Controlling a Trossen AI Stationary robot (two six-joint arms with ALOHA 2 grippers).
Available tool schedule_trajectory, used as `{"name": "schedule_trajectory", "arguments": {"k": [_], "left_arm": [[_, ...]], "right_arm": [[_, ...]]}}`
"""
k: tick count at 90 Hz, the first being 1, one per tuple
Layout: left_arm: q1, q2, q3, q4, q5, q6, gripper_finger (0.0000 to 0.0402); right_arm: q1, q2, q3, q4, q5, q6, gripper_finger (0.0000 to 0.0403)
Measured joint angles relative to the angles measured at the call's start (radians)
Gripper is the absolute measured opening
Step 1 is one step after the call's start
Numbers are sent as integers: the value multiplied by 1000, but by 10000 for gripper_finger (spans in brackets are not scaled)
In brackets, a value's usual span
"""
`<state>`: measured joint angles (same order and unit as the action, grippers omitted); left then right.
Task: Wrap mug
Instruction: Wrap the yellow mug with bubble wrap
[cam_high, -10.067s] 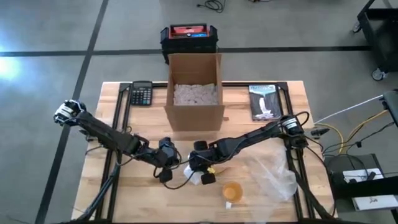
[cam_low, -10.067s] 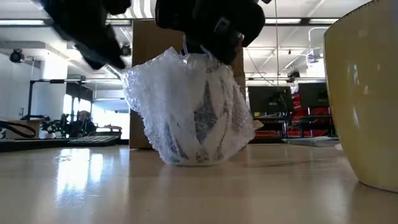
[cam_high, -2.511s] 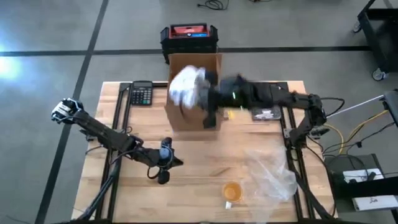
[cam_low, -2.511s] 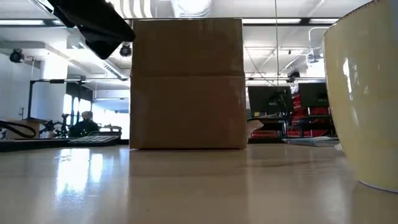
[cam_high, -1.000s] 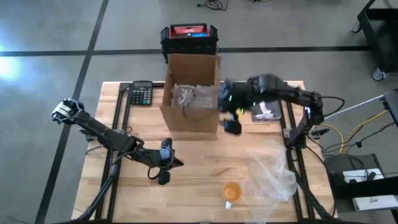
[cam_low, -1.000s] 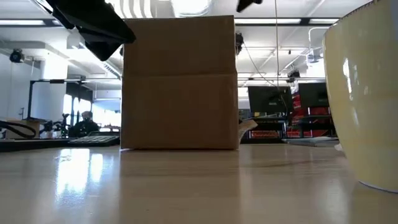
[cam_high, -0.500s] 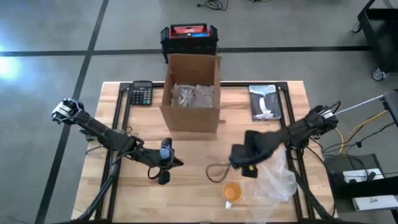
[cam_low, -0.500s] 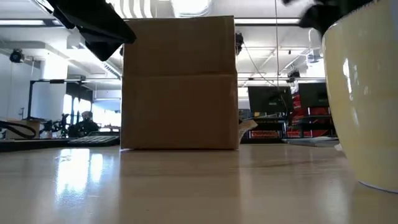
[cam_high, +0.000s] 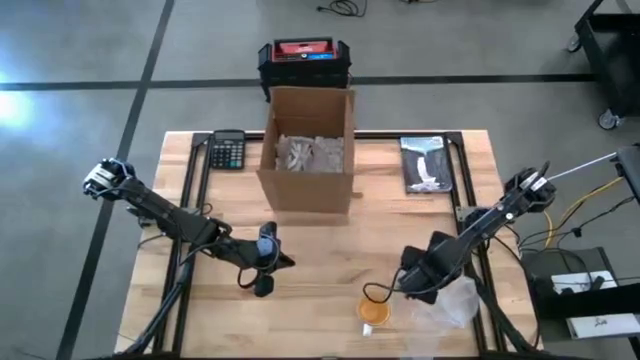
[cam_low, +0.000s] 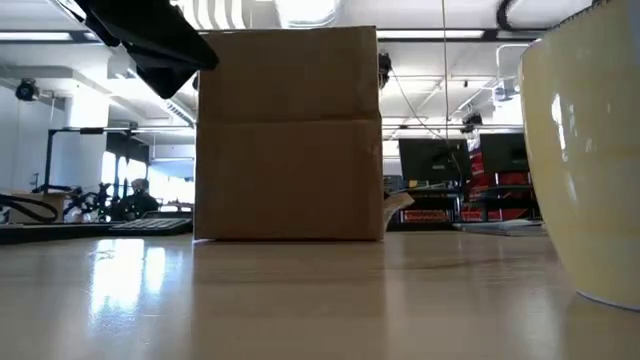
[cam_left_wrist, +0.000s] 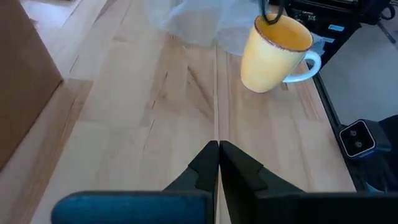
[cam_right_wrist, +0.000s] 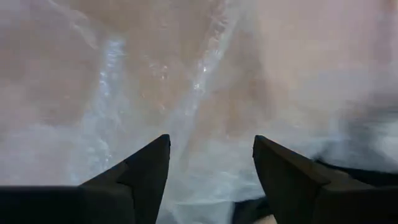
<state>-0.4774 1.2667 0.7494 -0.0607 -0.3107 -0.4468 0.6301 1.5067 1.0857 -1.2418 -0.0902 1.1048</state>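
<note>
From above, the yellow ceramic mug (cam_high: 374, 309) is seen upright near the table's front edge, partly covered by the right gripper (cam_high: 408, 287), which is parked over the crumpled clear bubble wrap (cam_high: 447, 299). The open cardboard box (cam_high: 308, 147) is stuffed with wrapped bundles.

At table height the mug is cut off at the frame edge.

In the left wrist view, the left gripper (cam_left_wrist: 219, 154) is pinched closed on nothing.

In the right wrist view, the fingers are spread wide, nothing held, over blurry wrap.

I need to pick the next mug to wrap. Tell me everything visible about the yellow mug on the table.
The yellow mug looks glazed ceramic, yellow outside and inside, with a dark rim line and a pale handle on one side. It stands upright and unwrapped on the wooden table, near its front edge. Clear plastic wrap lies just beside it. The right gripper hovers close by; neither gripper holds the mug.
</note>
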Motion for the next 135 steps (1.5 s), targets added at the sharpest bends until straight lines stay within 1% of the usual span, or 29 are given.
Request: {"name": "schedule_trajectory", "arguments": {"k": [9, 19, 27, 39, 44, 49, 54, 58, 65, 72, 76, 83, 88, 93, 97, 102, 108, 119, 124, 135], "left_arm": [[0, 0, 0, -1, 0, 0, 0], [0, 0, 0, -1, 6, 0, 0], [0, 0, 0, -2, 6, 0, 0], [0, 0, 0, -7, 7, 0, 0], [0, 0, 0, -10, 7, 0, 0], [-1, 0, 0, -9, 7, 0, 0], [-1, 0, 0, -8, 7, 0, 0], [-1, 0, 0, -9, 7, 0, 0], [-1, 0, 0, -5, 6, 0, 0], [-1, 0, 0, 2, 6, 1, 0], [0, 0, 0, 9, 6, 8, 0], [-1, 0, 0, 17, 6, 13, 0], [-1, 0, 0, 21, 2, 13, 0], [-1, 0, 0, 23, -15, 10, 0], [1, -1, 0, 28, -23, 8, 0], [1, -3, 0, 32, -33, 8, 0], [1, -5, 7, 31, -40, 8, 0], [-6, -27, 40, -9, -36, 1, 0], [-14, -45, 64, -64, -21, -26, 0], [-52, -81, 147, -242, -12, -125, 0]], "right_arm": [[3, -51, -8, 47, 2, 49, 248], [4, -103, -12, 83, 34, 86, 266], [7, -111, -41, 120, 38, 110, 277], [14, -96, -123, 238, 31, 107, 282], [14, -77, -158, 236, 31, 87, 276], [13, -56, -183, 221, 28, 71, 261], [11, -43, -192, 231, 26, 43, 232], [4, -38, -191, 239, 22, 11, 200], [-16, -38, -175, 236, 32, -53, 126], [-46, -41, -141, 239, 90, -145, 41], [-63, -46, -118, 236, 139, -208, 18], [-94, -47, -69, 250, 268, -302, 19], [-120, -47, -41, 292, 359, -397, 22], [-144, -47, -20, 395, 426, -518, 19], [-164, -47, -11, 496, 457, -631, 10], [-193, -45, -11, 645, 453, -769, 4], [-226, -17, -10, 855, 415, -903, 5], [-271, 81, -1, 1132, 316, -1066, 6], [-281, 143, 26, 1177, 282, -1107, 2], [-293, 293, 137, 1150, 266, -1158, 2]]}}
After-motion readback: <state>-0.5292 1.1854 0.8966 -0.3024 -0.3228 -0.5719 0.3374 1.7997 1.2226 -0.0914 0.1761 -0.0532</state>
